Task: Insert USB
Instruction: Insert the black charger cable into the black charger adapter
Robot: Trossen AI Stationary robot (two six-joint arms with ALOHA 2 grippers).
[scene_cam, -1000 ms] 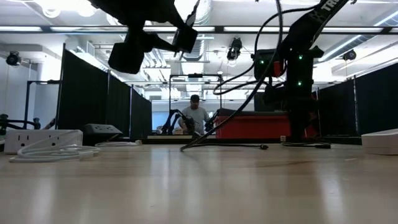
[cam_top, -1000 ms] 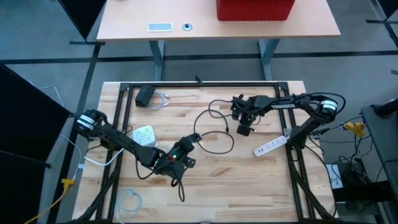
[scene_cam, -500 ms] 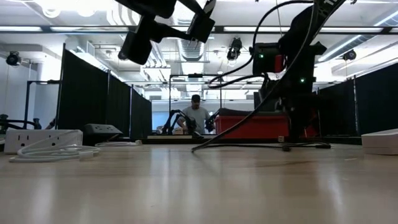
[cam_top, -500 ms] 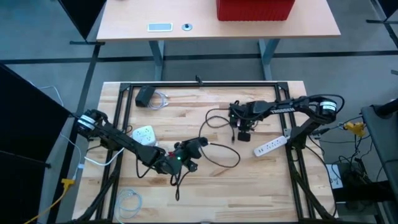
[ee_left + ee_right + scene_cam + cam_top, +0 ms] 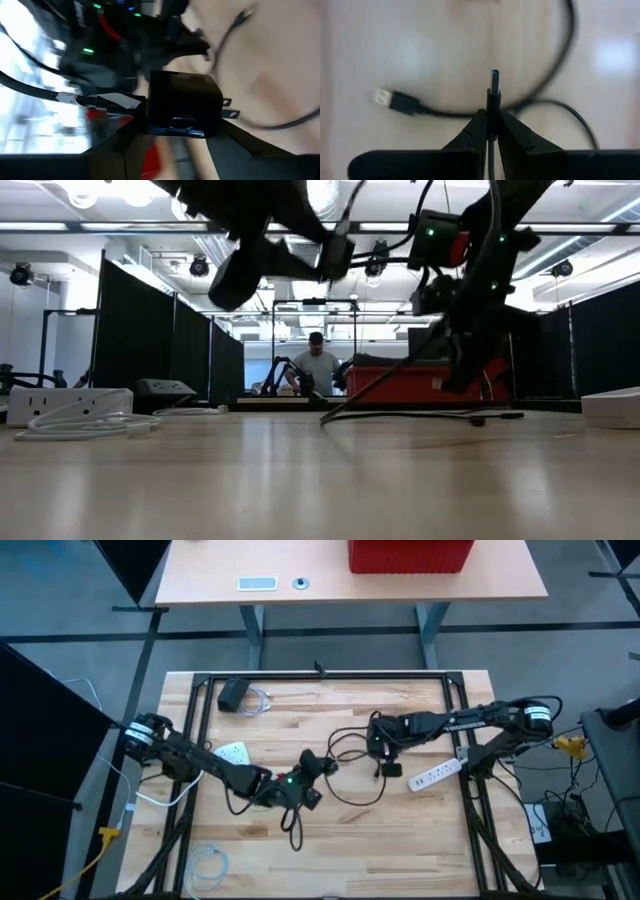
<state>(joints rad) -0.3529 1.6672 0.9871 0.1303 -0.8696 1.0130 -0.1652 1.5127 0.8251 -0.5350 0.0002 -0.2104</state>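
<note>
Bright overhead lighting, soft glare; left wrist view motion-blurred.
</note>
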